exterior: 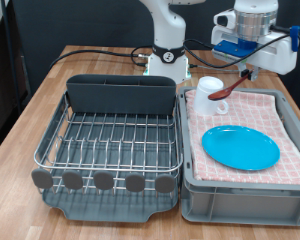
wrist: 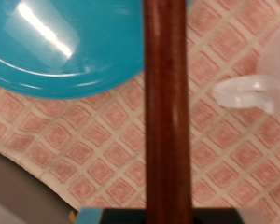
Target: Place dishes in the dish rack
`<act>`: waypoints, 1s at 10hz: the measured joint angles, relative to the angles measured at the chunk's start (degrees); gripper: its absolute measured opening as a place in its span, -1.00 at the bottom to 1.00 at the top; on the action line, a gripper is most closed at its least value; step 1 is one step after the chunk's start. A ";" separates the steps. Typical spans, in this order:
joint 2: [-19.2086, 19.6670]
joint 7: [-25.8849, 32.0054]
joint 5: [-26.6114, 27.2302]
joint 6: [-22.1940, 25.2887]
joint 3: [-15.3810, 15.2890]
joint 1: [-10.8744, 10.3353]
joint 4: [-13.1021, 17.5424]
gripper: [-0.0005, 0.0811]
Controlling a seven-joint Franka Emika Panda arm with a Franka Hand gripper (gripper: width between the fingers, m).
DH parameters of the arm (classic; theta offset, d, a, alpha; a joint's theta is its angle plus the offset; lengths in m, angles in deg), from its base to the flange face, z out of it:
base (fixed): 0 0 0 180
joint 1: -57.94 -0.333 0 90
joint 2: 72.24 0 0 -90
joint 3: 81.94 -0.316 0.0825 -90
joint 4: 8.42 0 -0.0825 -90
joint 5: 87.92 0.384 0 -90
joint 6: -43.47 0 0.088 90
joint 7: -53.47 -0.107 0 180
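One dish rack (exterior: 115,140) fills the exterior view's left half, a silver wire grid in a dark grey tray with a dark utensil holder (exterior: 120,95) along its far side; no dish shows in it. To its right sits one grey crate (exterior: 240,190) lined with pink-checked cloth (exterior: 245,110), touching or just beside the rack. Three dishes are in sight: one white mug (exterior: 208,87) at the crate's far left corner, one reddish-brown wooden spoon (exterior: 228,88) just right of the mug, and one light-blue plate (exterior: 240,148) lying flat on the cloth in the crate's near half. The spoon slants, its long axis running from its lower end near the mug up and rightward to the gripper (exterior: 252,62), which hangs above the crate's far side at the exterior view's upper right. In the wrist view the spoon's handle (wrist: 167,112) crosses the whole picture as a straight brown bar, with the plate's rim (wrist: 65,65) and a blurred white shape (wrist: 252,89), probably the mug, beyond it. The fingertips show at the wrist view's bottom edge, and the jaws pinch the handle.
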 joint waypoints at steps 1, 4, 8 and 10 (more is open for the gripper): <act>-2.14 1.09 0.04 1.12 0.45 0.00 -1.29 -0.77; -4.45 -0.33 0.24 1.65 0.76 0.32 -3.01 -0.77; -10.31 -11.34 1.58 5.00 3.97 3.08 -7.17 -0.77; -13.74 -13.85 3.09 6.85 6.41 4.00 -9.74 -0.77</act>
